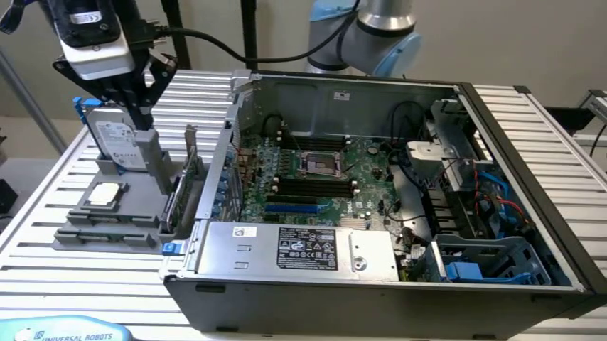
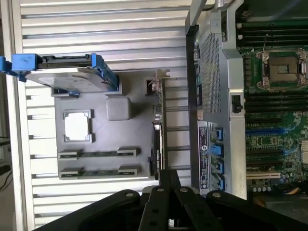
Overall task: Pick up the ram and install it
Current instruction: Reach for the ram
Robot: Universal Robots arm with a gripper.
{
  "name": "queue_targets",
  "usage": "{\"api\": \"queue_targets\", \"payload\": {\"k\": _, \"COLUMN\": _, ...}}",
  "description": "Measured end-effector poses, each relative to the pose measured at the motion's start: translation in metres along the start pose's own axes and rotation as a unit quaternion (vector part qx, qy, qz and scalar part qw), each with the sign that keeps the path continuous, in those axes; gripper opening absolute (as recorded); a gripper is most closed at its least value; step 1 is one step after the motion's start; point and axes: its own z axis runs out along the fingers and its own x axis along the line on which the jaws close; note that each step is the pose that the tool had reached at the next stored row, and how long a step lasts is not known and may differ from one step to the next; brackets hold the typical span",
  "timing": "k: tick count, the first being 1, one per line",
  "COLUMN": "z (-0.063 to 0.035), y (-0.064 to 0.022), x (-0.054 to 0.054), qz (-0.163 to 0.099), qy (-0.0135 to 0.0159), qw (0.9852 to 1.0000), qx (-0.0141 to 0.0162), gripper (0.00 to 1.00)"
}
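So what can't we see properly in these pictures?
Exterior view: the ram sticks stand on edge in the gray holder, chips too small to tell.
Wrist view: the gripper covers one end of the expansion card.
Exterior view: the power supply hides the motherboard's near edge.

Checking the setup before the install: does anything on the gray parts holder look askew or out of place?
Nothing stands out. Both ram sticks stand on edge in their slots on the gray holder, the processor sits square in its pocket, and the hard drive and expansion card stand upright.
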Motion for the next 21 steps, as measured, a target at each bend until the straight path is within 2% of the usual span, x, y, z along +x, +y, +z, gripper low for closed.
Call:
{"api": "queue_targets", "payload": {"k": 13, "z": 0.0046, "y": -0.0095, "x": 0.059, "qz": 0.0, "qy": 0.0006, "qw": 1.0, "qx": 0.0001, "gripper": 0.11}}
{"api": "queue_targets", "payload": {"k": 21, "z": 0.0091, "y": -0.0131, "x": 0.094, "qz": 0.0, "qy": 0.0043, "qw": 1.0, "qx": 0.0005, "gripper": 0.11}}
